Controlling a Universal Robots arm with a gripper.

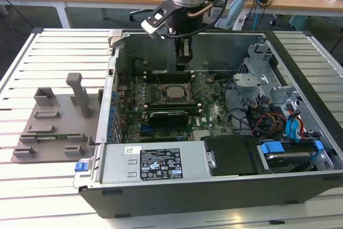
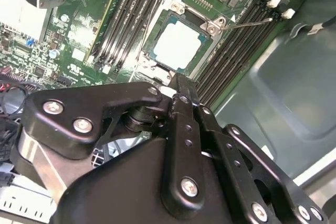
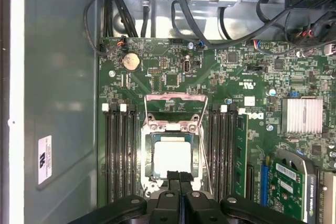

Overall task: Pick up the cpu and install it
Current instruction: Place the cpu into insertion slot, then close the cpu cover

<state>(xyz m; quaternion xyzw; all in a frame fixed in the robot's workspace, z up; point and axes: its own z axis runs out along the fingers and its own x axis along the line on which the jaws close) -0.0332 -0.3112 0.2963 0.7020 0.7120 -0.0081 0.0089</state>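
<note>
Gripper alignment, I judged, needed to be square and gentle over the cpu, which lay flat in its socket on the motherboard, so nothing got nudged crooked; my fingers were together, holding nothing, well above the chip.

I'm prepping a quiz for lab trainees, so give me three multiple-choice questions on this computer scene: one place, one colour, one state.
1. What colour is the tray with upright posts? A. Red B. Grey C. Yellow
2. Where is the cpu? A. On the tray B. In the gripper C. In the motherboard's socket
3. How are the gripper's fingers? A. Spread wide B. Gripping a cable C. Shut, empty
Answers: 1 B, the exterior view shows it grey. 2 C, both wrist views show it inside the socket frame. 3 C, the fingertips meet with nothing between.
</note>
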